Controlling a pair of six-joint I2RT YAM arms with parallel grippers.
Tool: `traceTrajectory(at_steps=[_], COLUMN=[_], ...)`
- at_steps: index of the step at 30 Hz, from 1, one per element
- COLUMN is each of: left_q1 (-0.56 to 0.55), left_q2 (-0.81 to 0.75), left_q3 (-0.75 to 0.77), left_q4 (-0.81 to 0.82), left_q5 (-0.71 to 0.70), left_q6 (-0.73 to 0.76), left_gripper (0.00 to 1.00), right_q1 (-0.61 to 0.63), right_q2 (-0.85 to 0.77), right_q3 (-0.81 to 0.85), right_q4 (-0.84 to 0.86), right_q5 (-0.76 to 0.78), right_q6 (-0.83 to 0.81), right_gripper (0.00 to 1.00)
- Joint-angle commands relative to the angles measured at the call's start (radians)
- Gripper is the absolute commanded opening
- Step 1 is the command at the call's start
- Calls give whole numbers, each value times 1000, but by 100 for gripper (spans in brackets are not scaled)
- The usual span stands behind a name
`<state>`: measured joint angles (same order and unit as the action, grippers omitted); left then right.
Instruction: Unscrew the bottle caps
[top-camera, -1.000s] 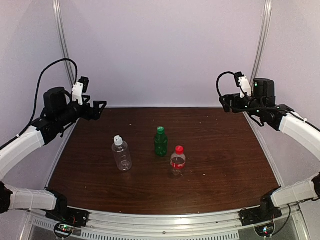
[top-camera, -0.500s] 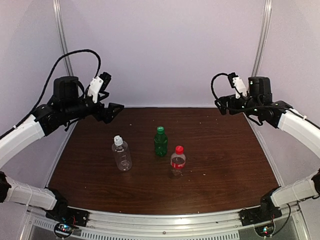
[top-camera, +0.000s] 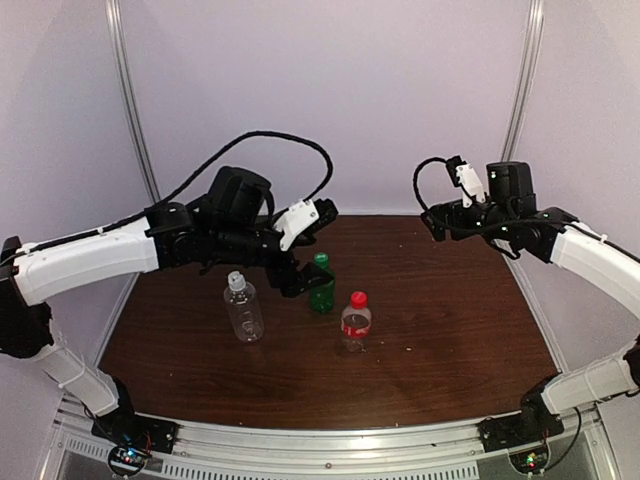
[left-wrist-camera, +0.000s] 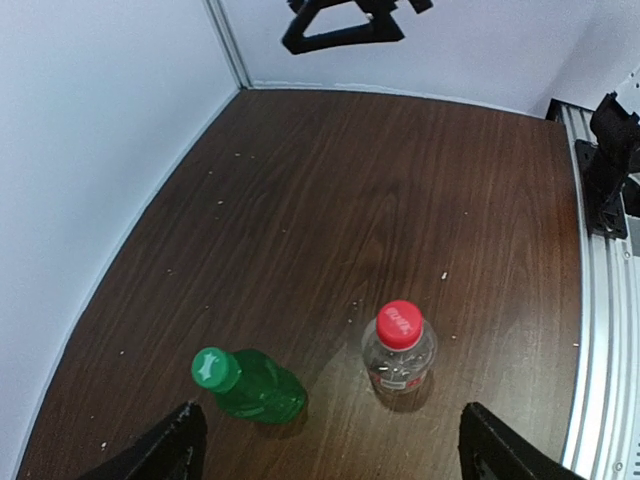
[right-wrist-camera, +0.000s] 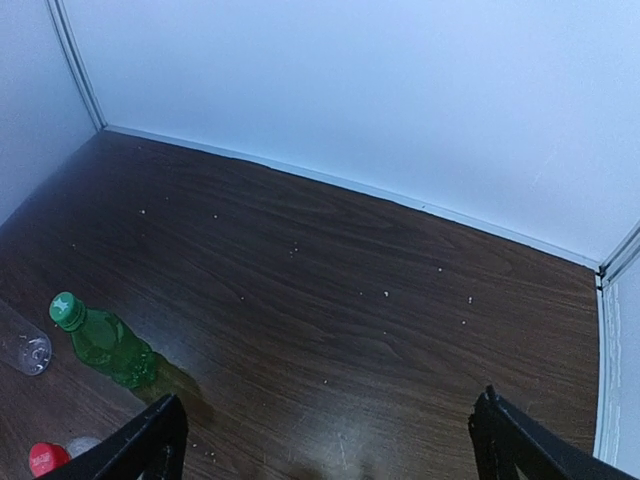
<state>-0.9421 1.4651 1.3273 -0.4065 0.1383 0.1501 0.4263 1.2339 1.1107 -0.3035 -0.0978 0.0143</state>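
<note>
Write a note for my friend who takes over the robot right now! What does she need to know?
Grippers: the left gripper is open and empty, up in the air, still well short of the green bottle and not gripping it. The right gripper is open and empty, up over the far right of the table, away from the bottles.
Things: the wide clear bottle, green bottle and red-label bottle stand upright mid-table.
Done: nothing. The white cap, green cap and red cap are all on.
Left: unscrew all three.
</note>
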Motion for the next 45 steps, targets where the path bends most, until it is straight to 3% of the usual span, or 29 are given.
traceTrajectory(at_steps=[1,18,40,45], left_q1=[-45,-73,-73,-56], left_q2=[116,422,490,452], left_q3=[88,282,291,286], left_q4=[3,-91,-26,-22], left_q5=[39,153,195,206], left_q6=[0,9,-15,-25], left_gripper=[88,66,26,16], right_q1=[6,6,6,6], right_q2=[18,28,32,-16], right_q3=[-41,-113,-156,-178], right_q4=[-19,4,0,-11], right_q5=[-14,-39,-39,-116], right_q6=[46,73,55,31], right_gripper=[100,100,100,100])
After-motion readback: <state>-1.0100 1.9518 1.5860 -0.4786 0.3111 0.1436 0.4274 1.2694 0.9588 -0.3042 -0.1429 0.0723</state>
